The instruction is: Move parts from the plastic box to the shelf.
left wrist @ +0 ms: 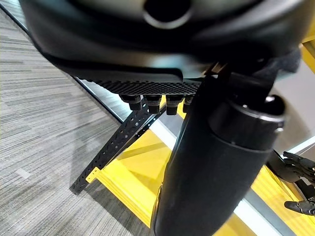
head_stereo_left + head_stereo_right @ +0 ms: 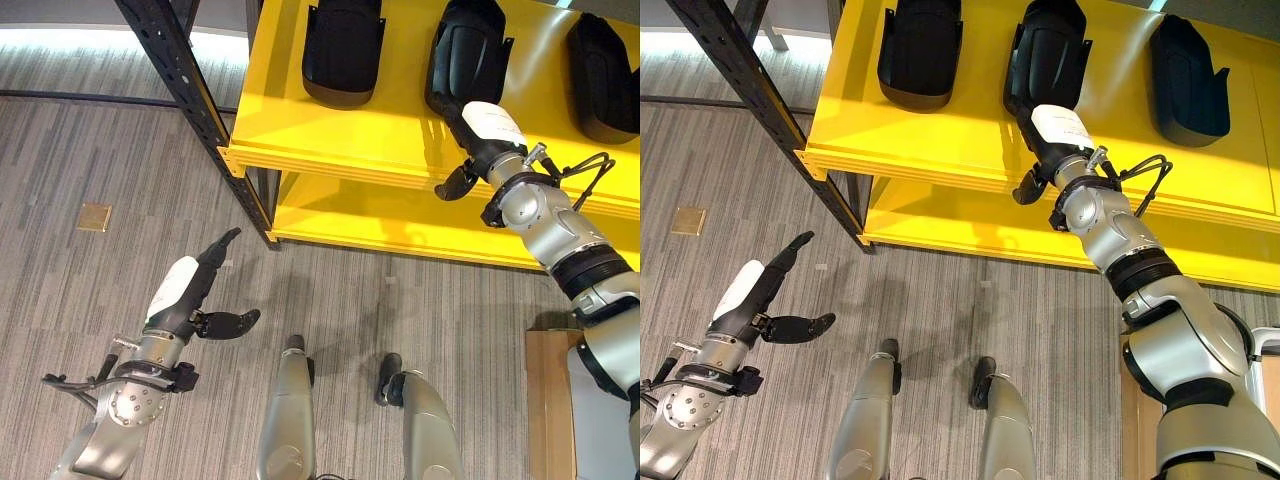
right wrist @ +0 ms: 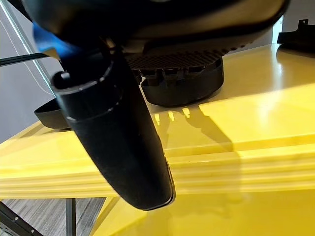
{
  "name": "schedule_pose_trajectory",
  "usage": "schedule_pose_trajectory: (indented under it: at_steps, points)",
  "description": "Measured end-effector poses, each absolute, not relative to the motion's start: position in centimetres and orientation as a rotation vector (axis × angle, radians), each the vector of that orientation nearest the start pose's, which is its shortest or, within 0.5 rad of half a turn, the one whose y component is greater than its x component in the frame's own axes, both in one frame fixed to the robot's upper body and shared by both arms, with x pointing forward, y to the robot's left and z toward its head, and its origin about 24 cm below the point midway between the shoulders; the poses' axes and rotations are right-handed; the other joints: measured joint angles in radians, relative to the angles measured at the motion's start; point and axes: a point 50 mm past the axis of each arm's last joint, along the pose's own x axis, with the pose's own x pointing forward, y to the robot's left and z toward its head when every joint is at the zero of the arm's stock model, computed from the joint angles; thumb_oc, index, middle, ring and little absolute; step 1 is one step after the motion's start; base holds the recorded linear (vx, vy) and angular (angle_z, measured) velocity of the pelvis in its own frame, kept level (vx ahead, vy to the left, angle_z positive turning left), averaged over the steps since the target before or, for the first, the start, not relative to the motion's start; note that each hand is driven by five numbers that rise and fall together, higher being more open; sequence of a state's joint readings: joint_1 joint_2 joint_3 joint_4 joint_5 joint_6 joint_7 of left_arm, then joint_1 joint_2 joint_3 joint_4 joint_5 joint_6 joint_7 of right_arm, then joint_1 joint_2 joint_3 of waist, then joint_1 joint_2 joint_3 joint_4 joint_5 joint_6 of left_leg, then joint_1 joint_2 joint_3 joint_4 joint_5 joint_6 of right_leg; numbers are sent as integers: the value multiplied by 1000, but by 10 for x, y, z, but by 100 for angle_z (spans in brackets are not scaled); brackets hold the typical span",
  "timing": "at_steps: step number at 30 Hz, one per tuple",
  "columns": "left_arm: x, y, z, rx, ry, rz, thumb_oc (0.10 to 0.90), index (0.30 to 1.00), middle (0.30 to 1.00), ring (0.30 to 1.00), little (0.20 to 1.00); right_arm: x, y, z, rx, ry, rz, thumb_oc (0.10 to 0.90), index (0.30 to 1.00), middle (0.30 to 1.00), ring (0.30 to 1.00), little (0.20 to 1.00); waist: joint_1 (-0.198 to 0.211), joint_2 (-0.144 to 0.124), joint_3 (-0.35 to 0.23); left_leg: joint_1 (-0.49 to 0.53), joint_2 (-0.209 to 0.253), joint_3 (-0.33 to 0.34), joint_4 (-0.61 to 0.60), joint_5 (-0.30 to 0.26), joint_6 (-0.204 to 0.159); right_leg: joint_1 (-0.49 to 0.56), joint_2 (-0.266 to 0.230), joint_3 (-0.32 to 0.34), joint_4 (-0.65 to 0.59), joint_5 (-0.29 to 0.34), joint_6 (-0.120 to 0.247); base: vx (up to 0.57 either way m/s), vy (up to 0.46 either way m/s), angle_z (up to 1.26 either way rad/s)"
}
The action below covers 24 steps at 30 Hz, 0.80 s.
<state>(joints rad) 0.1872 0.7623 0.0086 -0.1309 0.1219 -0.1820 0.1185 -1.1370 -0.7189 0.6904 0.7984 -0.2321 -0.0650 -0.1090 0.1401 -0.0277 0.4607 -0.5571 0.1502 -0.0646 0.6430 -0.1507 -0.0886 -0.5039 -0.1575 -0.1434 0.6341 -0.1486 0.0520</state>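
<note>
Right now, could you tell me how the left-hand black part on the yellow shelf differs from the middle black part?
The left black part lies free on the yellow shelf, with no hand near it; the middle black part has the right hand reaching onto its near end. The left black part looks broader and squarer, while the middle black part looks narrower and more contoured. Both are dark moulded shells resting on the top level. The left hand hangs open over the floor.

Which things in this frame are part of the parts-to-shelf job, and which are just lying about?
Part of the job:
- yellow shelf
- three black parts on it: left part, middle part, right part
- right hand, at the middle part
- left hand, high over the floor, holding nothing

Just lying about:
- brass floor plate
- wooden surface at lower right
</note>
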Motion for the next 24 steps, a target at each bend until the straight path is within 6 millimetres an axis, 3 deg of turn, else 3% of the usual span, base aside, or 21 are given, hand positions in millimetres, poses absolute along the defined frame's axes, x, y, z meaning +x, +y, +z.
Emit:
schedule_pose_trajectory:
  at_steps: [24]
  points:
    - [219,264,99,863,-163,-28,900,1000,1000,1000,1000,405,-210,231,-1302,-262,-28,900,1000,1000,1000,1000,-2,0,0,2,0,0,1,3,0,1,-1,0,1,2,-2,0,0,0]
